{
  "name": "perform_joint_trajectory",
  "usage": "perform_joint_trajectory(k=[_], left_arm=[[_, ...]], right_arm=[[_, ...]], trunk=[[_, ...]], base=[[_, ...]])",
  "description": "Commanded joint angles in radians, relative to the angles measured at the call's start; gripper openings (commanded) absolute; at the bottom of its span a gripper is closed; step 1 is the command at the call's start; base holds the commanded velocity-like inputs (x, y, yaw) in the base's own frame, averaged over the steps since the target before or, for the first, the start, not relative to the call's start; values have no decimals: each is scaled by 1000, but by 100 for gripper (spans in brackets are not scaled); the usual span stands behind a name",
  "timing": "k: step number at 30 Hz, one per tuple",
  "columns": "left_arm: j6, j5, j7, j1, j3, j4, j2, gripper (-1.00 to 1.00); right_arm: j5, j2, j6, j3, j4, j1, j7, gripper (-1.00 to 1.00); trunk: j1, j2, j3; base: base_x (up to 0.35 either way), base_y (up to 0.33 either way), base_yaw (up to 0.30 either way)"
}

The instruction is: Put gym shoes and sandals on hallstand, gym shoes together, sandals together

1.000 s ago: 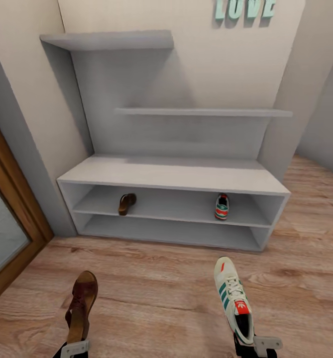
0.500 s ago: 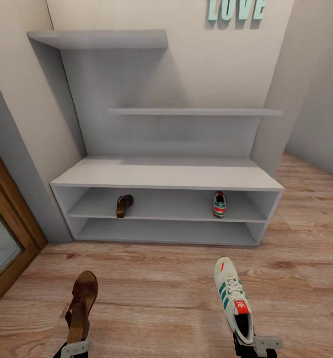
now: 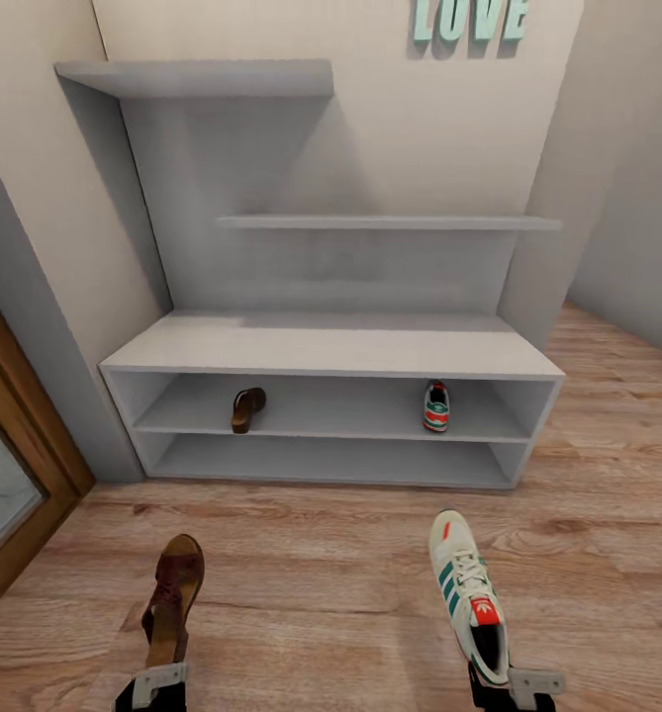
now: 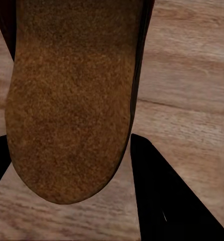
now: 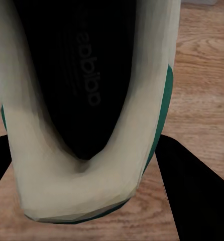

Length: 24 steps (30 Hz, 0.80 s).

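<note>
The pale grey hallstand (image 3: 331, 346) stands against the wall ahead. On its upper open shelf level lie one brown sandal (image 3: 248, 408) at the left and one gym shoe (image 3: 436, 406) at the right, far apart. My left gripper (image 3: 159, 682) is shut on the heel end of the second sandal (image 3: 175, 596), held above the corridor floor (image 3: 321, 593) with its toe towards the rack. My right gripper (image 3: 506, 682) is shut on the heel of the second gym shoe (image 3: 467, 588). The left wrist view shows the sandal's brown sole (image 4: 67, 100) between dark fingers (image 4: 167, 201). The right wrist view shows the shoe's heel (image 5: 87, 175).
Two stepped wall shelves (image 3: 390, 223) rise above the bench top. A wooden door frame (image 3: 14, 425) stands at the left and a wall corner (image 3: 548, 227) at the right. "LOVE" letters (image 3: 469, 18) hang on the wall.
The head view shifted between the oldest frame and the middle one, then held still. Both arms have moved a little to the right, carrying the sandal and the gym shoe.
</note>
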<state>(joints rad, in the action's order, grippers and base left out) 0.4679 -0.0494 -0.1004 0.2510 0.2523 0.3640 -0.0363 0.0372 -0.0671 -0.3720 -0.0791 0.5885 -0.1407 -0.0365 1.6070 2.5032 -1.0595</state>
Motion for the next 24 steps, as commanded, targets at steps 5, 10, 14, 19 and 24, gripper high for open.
perform_joint_trajectory(k=[5,10,14,19,24], left_arm=[[-178,-62,-10,113,11,6,13,-100],[-324,-104,-11,223,11,7,31,-100],[-465,-131,-10,317,7,7,64,-100],[-646,-158,-11,434,-19,7,90,-100],[-763,-165,-10,536,-32,8,97,-100]], right_arm=[[3,-33,-2,-65,0,0,-9,-100],[3,-48,0,-234,0,0,-8,-100],[3,-50,2,-329,1,0,-4,-100],[4,-49,2,-356,1,0,-2,-100],[5,-43,2,-360,0,0,1,-100]], trunk=[[0,0,-1],[0,0,-1],[0,0,-1],[0,0,-1],[0,0,-1]], base=[[0,0,0],[0,0,0],[0,0,0],[0,0,0],[0,0,0]])
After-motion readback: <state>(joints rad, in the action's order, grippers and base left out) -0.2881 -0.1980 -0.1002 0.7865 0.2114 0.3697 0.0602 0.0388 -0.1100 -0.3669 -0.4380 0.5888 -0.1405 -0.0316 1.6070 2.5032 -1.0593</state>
